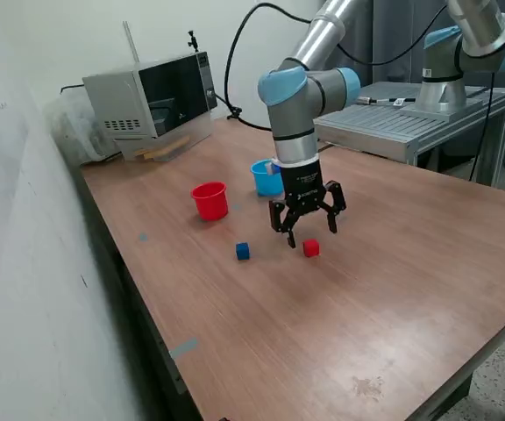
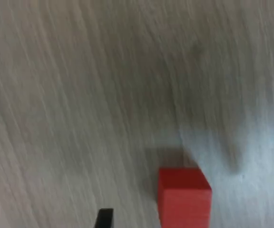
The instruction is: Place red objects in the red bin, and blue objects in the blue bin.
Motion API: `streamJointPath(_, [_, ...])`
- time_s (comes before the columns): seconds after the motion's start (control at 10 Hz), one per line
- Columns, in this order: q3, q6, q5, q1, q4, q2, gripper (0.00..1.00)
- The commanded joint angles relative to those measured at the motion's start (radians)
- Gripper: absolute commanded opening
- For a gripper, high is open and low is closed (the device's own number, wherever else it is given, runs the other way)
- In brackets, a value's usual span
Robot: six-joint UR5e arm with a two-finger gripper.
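A small red cube [image 1: 310,248] lies on the wooden table; it also shows in the wrist view [image 2: 183,197]. A small dark-blue cube [image 1: 242,252] lies to its left in the exterior view. My gripper [image 1: 309,232] is open and empty, hanging just above the table right behind the red cube. In the wrist view the gripper [image 2: 194,221] has its fingertips [image 2: 104,217] at the picture's edge, either side of the cube. The red cup [image 1: 209,200] and the light-blue cup [image 1: 266,176] stand further back, the blue one partly behind the arm. I see only one cube of each colour.
A microwave [image 1: 152,101] stands at the table's back corner on the exterior view's left. A second robot arm [image 1: 463,53] on a grey metal platform [image 1: 410,123] stands behind the table. A white wall runs along the exterior view's left.
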Motion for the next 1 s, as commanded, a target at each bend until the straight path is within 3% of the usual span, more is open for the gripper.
streamJointPath(0.0, [-0.001, -0.007, -0.006, -0.004, -0.005, 0.009, 1.0])
streamJointPath(0.2, [-0.001, -0.018, -0.006, -0.004, -0.007, 0.007, 1.0])
streamJointPath(0.3, [-0.001, -0.018, -0.006, -0.004, -0.025, 0.009, 0.0])
streamJointPath(0.7, [-0.001, -0.02, -0.008, -0.009, -0.045, 0.012, 0.0])
streamJointPath(0.9, [-0.001, -0.021, -0.024, -0.018, -0.047, 0.012, 0.0])
